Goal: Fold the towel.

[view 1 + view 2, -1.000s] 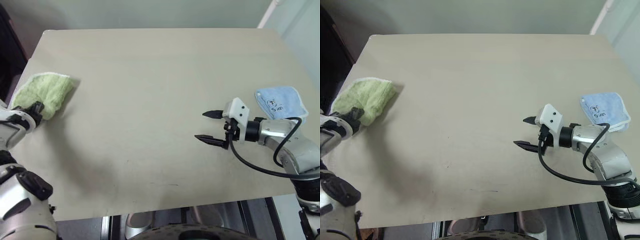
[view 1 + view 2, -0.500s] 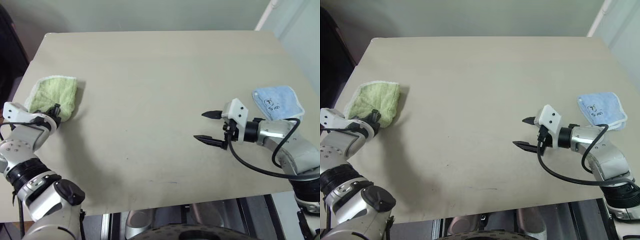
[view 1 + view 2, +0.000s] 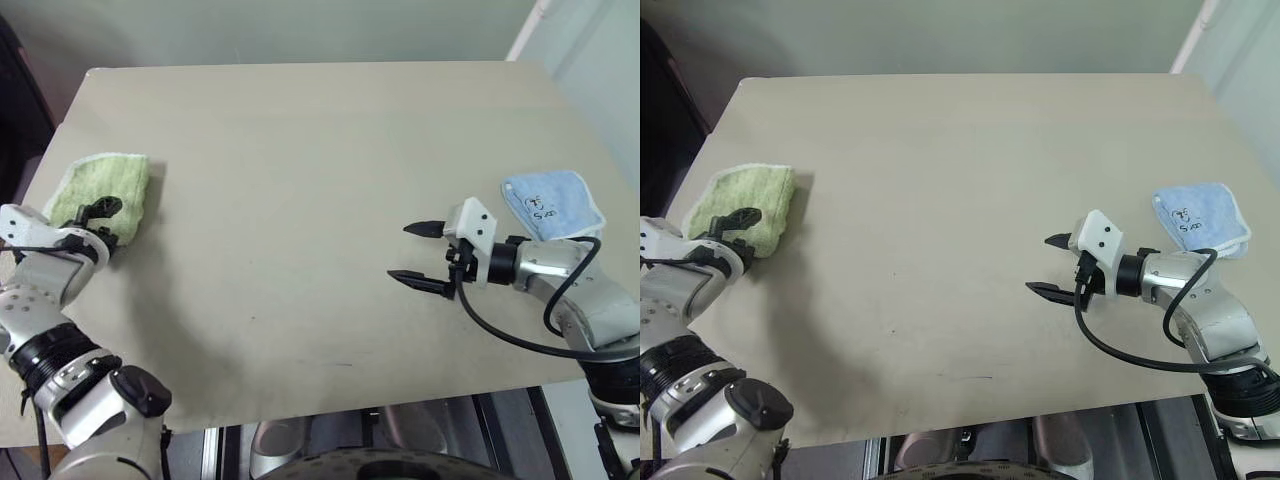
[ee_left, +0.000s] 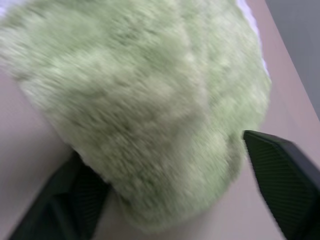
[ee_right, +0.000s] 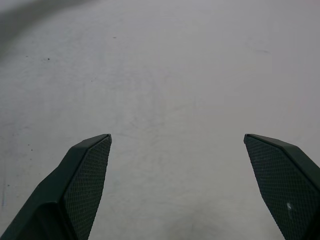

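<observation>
The towel (image 3: 108,182) is a light green terry bundle with white edging, folded small near the table's left edge. My left gripper (image 3: 103,222) sits at the towel's near end with its fingers spread wide; in the left wrist view the towel (image 4: 150,100) bulges between the two black fingers (image 4: 282,180). My right gripper (image 3: 412,252) hovers open over bare table at the right, nothing between its fingers (image 5: 85,180).
A smaller light blue cloth (image 3: 550,205) with a black doodle lies near the table's right edge, behind my right arm. The beige table (image 3: 300,150) stretches wide between the two grippers. A dark object stands beyond the table's left edge.
My left gripper was shut on the towel's near end and now stands open around it. The towel has settled flatter on the table. The right arm has not moved.
</observation>
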Robot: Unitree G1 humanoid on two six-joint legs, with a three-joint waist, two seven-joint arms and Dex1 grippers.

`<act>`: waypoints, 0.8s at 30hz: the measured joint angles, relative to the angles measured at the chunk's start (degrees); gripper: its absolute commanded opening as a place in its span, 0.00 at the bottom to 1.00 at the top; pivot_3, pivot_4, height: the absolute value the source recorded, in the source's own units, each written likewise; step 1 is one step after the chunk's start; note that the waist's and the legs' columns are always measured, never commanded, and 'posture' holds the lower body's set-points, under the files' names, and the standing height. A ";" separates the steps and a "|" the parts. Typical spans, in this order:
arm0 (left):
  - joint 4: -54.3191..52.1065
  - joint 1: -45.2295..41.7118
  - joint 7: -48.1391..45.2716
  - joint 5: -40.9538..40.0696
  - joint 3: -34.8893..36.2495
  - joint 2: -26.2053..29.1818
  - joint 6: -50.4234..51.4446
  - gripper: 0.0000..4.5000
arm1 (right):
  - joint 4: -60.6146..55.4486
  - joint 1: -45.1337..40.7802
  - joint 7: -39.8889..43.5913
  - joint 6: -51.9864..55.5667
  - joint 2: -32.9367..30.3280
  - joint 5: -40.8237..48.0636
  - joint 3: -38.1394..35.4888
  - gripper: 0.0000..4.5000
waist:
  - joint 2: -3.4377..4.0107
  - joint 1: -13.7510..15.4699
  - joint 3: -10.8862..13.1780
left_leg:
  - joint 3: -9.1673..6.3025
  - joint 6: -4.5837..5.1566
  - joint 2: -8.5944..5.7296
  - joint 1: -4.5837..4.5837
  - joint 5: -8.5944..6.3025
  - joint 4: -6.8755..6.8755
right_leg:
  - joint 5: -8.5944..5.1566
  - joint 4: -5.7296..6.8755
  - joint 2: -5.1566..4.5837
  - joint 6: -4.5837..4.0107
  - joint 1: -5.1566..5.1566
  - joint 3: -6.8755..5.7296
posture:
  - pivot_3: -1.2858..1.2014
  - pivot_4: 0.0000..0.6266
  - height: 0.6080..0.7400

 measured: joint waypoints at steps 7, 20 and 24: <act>-3.07 6.29 -3.90 -5.88 -0.73 6.50 14.29 0.98 | 0.03 0.94 0.00 -0.58 0.08 0.00 -0.19 1.00 | 0.01 -0.02 0.00 | 0.01 -0.16 0.06 0.03 -0.13 -0.03 | -0.05 -0.05 0.07 -0.06 -0.02 0.06 | 0.52 0.24 1.00; -29.75 16.87 -43.33 -9.05 -26.37 14.67 12.92 0.98 | 0.28 2.79 -1.47 -3.01 0.91 0.02 -3.12 1.00 | 0.02 0.52 0.03 | -0.16 -0.01 0.37 -0.08 -0.56 -0.06 | -0.15 -0.01 0.34 -0.34 -0.18 0.02 | 0.52 0.24 1.00; -30.61 16.37 -53.86 -0.91 -32.65 8.52 -5.01 0.98 | -0.87 4.27 -2.70 -3.04 1.57 0.66 -5.49 1.00 | 0.02 0.44 0.02 | -0.18 -0.11 0.60 -0.08 -0.63 -0.06 | -0.23 0.03 0.51 -0.46 -0.22 0.01 | 0.52 0.24 1.00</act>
